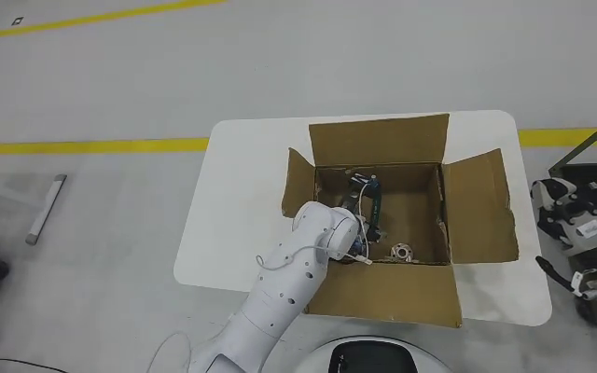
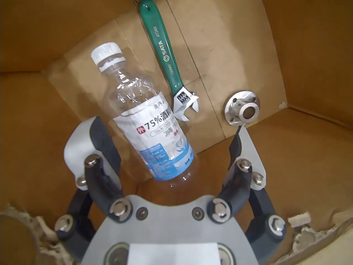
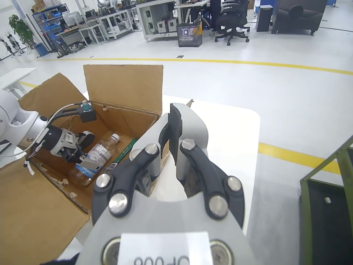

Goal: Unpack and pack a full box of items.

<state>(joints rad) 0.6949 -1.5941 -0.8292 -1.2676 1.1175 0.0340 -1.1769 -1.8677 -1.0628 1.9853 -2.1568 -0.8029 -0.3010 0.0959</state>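
An open cardboard box (image 1: 378, 140) stands on the white table (image 1: 242, 186). On its floor lie a clear bottle (image 2: 149, 117) with a white cap and a blue-and-white label, a green-handled adjustable wrench (image 2: 165, 56) and a round metal flange (image 2: 242, 110). My left gripper (image 2: 168, 133) is down inside the box, open, with one finger on each side of the bottle's lower half. I cannot tell whether the pads touch it. The right wrist view shows that same gripper (image 3: 80, 155) at the bottle (image 3: 96, 155). My right gripper (image 3: 172, 111) is shut on nothing, held off the table's right side.
All the box's flaps are folded outward, and the near wall's edge (image 2: 300, 222) is torn. Bare tabletop lies left of the box. A dark green frame (image 3: 325, 194) stands on the floor beyond the table's right end.
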